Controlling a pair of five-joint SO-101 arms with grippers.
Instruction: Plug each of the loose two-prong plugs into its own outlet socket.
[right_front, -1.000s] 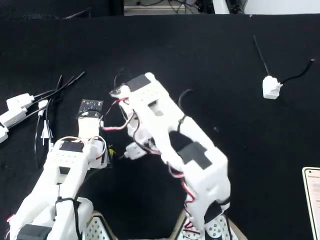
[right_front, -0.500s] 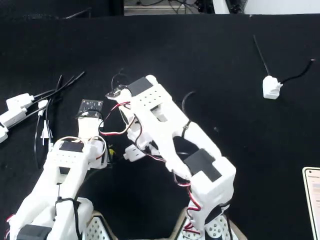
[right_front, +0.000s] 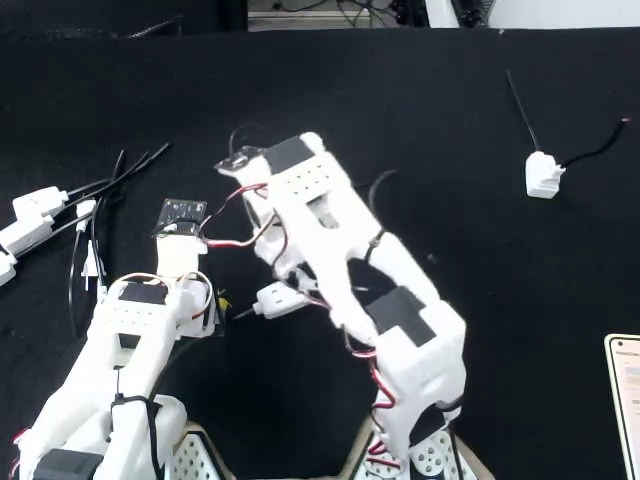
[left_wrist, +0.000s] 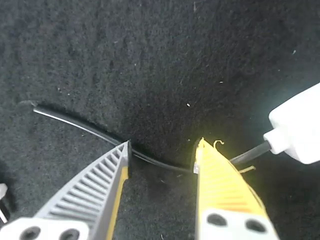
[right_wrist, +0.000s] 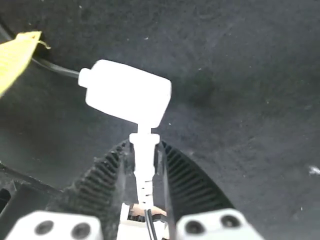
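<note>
1. Our right gripper is clenched on a slim white plug, low in the centre of the right wrist view. The pads pinch its flat sides just behind the collar.
2. The plug's front end meets a white outlet socket just above it. We cannot tell whether the prongs are fully home.
3. Our left gripper is released. Its two fingers straddle the socket's black cord on the black table, and we judge them not to be gripping it.
4. We judge the plug light, rigid and smooth, best held where it is now.
5. The socket looks light too, so it will likely slide unless its soft cord is pinned.
6. Another white block lies at the upper right of the high view, with more loose pieces at the left edge.
</note>
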